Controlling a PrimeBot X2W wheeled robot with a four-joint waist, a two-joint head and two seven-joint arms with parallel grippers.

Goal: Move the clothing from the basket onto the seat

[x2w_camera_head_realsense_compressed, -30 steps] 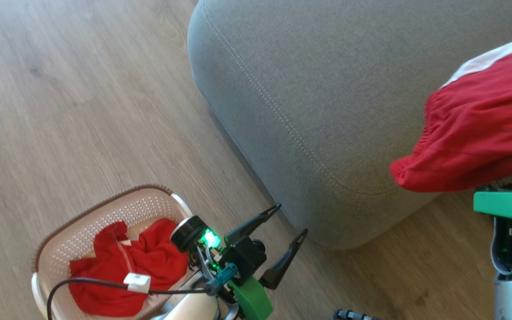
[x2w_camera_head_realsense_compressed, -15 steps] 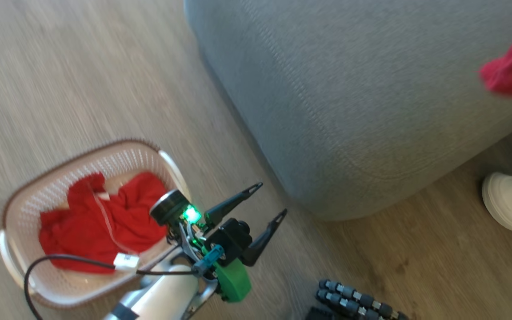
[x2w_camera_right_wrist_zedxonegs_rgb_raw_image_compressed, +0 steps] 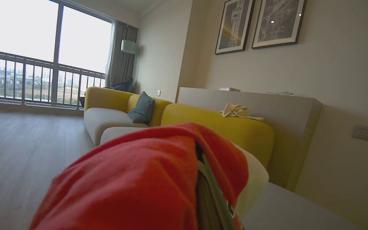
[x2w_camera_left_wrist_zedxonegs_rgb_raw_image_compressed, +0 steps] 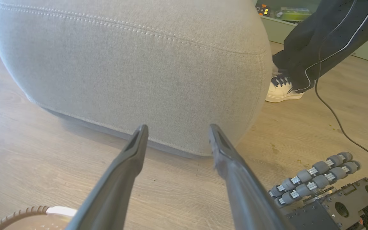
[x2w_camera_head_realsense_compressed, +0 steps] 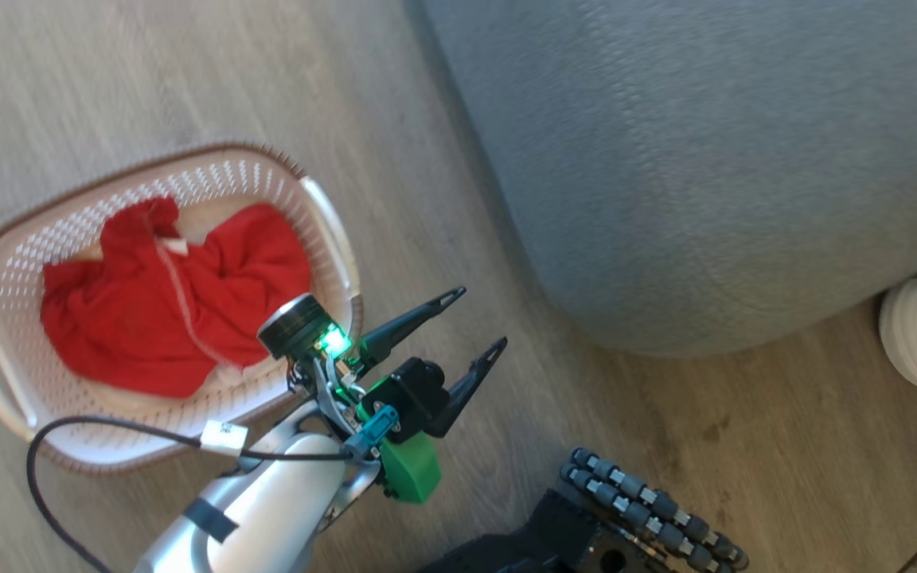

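A bright red soft fabric garment [x2w_camera_head_realsense_compressed: 164, 302] is lying in the cream-white perforated plastic basket [x2w_camera_head_realsense_compressed: 9, 270], and a second red garment with white lining [x2w_camera_right_wrist_zedxonegs_rgb_raw_image_compressed: 139, 179] is hanging over the closed right hand [x2w_camera_right_wrist_zedxonegs_rgb_raw_image_compressed: 208, 195].
The basket is standing on the wooden floor [x2w_camera_head_realsense_compressed: 108, 79] at the left. Just beside it the left hand [x2w_camera_head_realsense_compressed: 479, 318] is hovering, fingers spread wide with nothing between them, pointing toward the large grey upholstered seat [x2w_camera_head_realsense_compressed: 705, 159]. Farther right, the right hand is gripping the second garment.
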